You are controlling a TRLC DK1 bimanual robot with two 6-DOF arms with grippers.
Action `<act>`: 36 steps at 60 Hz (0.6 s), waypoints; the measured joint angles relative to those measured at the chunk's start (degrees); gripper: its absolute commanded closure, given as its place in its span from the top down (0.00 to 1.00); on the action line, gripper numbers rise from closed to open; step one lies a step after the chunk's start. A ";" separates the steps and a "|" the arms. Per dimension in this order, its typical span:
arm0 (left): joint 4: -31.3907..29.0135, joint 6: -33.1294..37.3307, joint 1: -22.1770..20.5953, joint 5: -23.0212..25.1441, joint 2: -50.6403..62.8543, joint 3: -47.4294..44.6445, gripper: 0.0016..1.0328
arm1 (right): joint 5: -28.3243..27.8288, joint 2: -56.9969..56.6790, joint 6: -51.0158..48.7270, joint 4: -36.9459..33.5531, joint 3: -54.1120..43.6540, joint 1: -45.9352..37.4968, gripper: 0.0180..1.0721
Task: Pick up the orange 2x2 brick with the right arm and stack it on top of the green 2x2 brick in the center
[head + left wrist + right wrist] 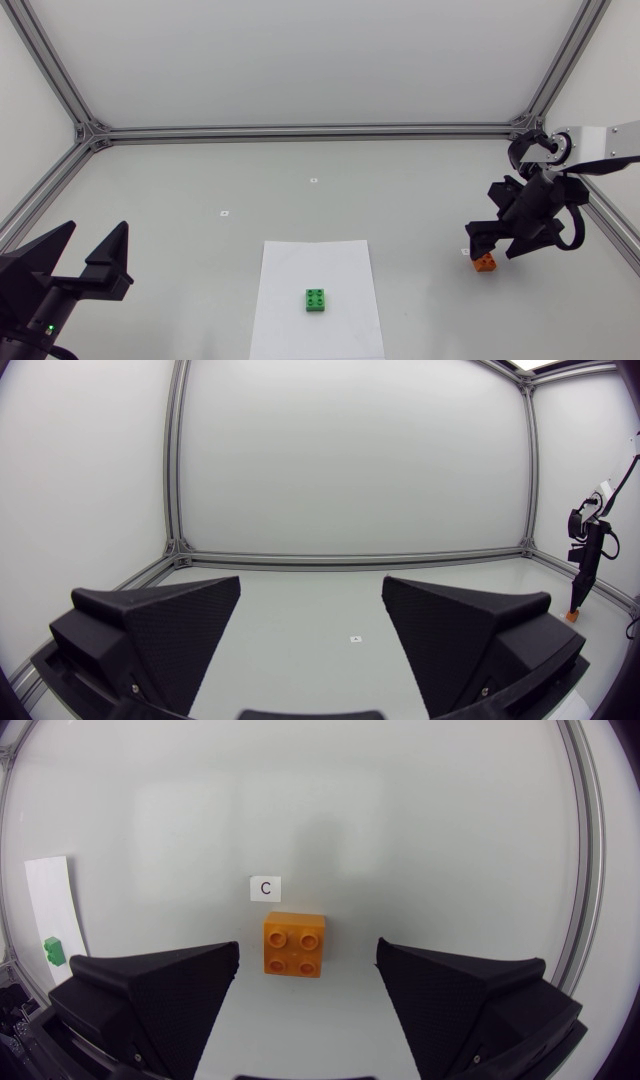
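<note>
The orange 2x2 brick (484, 263) lies on the table at the right, studs up. My right gripper (493, 242) hangs just above it, open. In the right wrist view the orange brick (294, 945) sits on the table between and slightly ahead of the wide-apart fingers (150, 995), untouched. The green 2x2 brick (317, 300) rests on a white paper sheet (316, 262) at the centre front, and the green brick (55, 950) also shows far off beside the right gripper. My left gripper (85, 260) stands open at the left front, holding nothing.
A small white label marked C (265, 888) lies just beyond the orange brick. Two tiny white markers (225, 212) (313, 180) dot the table further back. An aluminium frame (300, 130) borders the table's back and sides.
</note>
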 measured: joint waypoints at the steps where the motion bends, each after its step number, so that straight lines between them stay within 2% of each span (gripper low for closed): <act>1: 0.00 0.00 0.00 -0.02 0.00 0.00 0.96 | 0.00 -0.02 0.00 0.02 0.00 0.00 0.92; 36: 0.00 0.00 0.00 -0.02 0.00 0.00 0.96 | -0.02 1.70 0.22 1.57 0.00 1.62 0.92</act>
